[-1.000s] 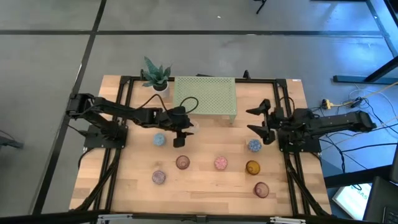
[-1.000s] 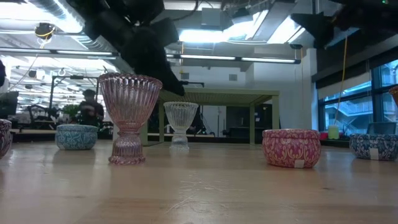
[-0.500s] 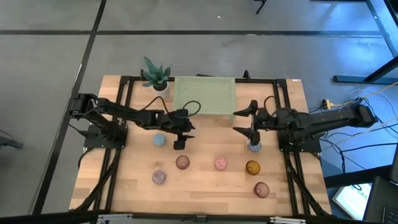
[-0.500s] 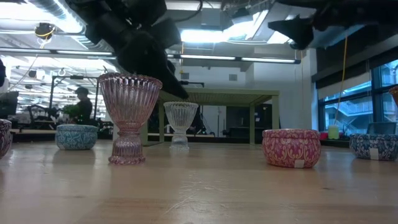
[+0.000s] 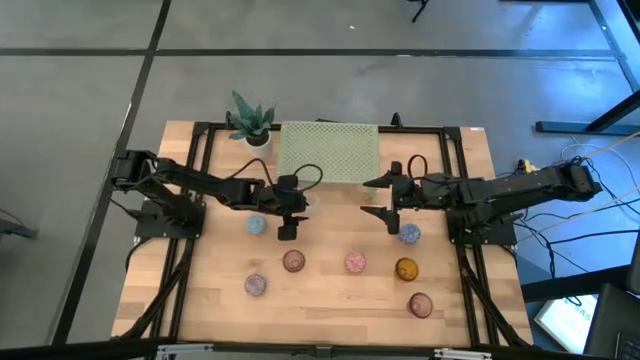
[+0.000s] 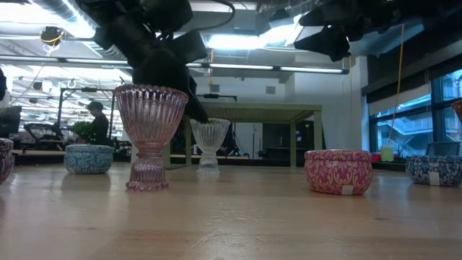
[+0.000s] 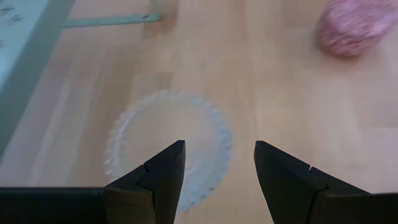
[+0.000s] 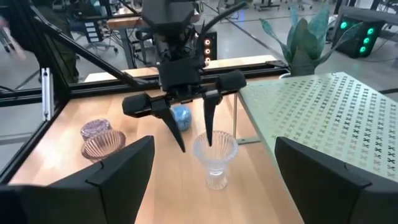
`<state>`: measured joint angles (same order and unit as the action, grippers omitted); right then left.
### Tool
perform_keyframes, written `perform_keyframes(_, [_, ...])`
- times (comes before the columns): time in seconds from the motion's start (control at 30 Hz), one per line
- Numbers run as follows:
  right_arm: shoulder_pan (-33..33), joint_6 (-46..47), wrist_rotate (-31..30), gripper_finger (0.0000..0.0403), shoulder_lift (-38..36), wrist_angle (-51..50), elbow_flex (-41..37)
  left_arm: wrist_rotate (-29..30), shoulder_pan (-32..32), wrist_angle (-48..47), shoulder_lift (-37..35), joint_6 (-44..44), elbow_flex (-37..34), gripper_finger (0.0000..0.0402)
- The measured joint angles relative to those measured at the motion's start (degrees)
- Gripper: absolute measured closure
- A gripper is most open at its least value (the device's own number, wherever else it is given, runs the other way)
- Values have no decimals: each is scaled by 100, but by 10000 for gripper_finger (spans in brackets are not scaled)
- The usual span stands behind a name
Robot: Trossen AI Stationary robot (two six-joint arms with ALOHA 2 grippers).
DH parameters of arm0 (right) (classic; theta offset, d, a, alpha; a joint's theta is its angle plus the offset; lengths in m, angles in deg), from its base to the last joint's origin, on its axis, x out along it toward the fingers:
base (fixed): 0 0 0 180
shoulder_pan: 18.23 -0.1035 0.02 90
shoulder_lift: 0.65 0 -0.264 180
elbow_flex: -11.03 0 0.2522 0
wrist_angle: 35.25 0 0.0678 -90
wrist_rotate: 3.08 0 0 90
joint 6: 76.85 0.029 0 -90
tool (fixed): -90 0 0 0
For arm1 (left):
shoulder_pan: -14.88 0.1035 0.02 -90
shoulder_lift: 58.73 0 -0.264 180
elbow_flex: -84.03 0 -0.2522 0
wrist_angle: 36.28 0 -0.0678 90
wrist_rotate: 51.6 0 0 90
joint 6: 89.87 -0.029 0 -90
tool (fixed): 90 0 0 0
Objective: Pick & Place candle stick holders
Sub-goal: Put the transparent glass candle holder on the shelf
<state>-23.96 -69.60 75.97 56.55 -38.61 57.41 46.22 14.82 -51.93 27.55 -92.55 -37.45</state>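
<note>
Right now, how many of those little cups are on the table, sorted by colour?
blue cups: 2
pink cups: 2
mauve cup: 1
amber cup: 1
dark red cup: 1
clear cup: 1
Total: 8

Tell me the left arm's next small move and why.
Probably lower a little, then close. The left gripper hangs open above the clear ribbed glass candle holder, one of its fingers over the rim, the other outside. The right gripper waits open nearby.
</note>
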Motion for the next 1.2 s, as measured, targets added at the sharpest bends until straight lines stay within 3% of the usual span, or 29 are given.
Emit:
perform_keyframes(0.23, [0, -10, 1, 66, 5, 1, 0, 126, -125, 17, 48, -2, 0, 218])
perform_keyframes(0.5, [-2, -20, 1, 66, 5, 1, 0, 247, -150, 196, 612, -198, -2, 252])
perform_keyframes(0.87, [-2, -170, 1, 66, 5, 1, 0, 656, -363, 340, 640, -501, 0, 381])
perform_keyframes(1.2, [-1, -170, 1, 66, 5, 1, 0, 720, -678, 282, 621, -604, 273, 385])
